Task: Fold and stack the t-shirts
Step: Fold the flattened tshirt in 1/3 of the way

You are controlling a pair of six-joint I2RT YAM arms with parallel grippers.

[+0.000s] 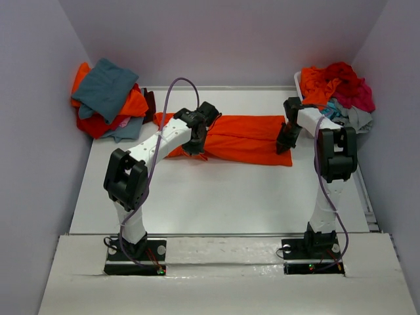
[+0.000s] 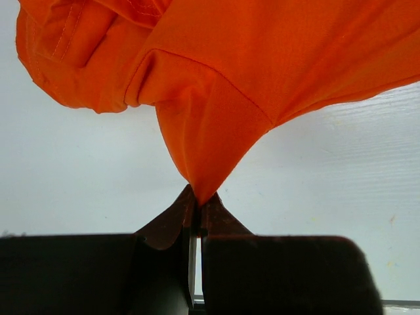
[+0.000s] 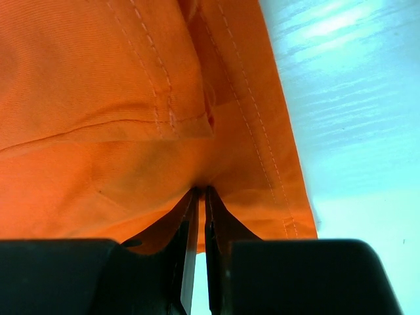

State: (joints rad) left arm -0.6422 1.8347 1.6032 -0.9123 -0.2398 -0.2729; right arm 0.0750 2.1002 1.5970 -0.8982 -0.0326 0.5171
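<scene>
1. T-shirt, bright orange, lies stretched in a long band across the far half of the table, spanning from one gripper to the other
2. Left gripper is clenched on a pinched peak of its cloth
3. Right gripper is clamped tight on the cloth inward of the stitched hem

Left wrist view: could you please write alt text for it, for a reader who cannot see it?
The shut black jaws of the left gripper pinch a point of the bright orange t-shirt, whose cloth fans out across the top of the frame. The white table shows behind it.
</scene>
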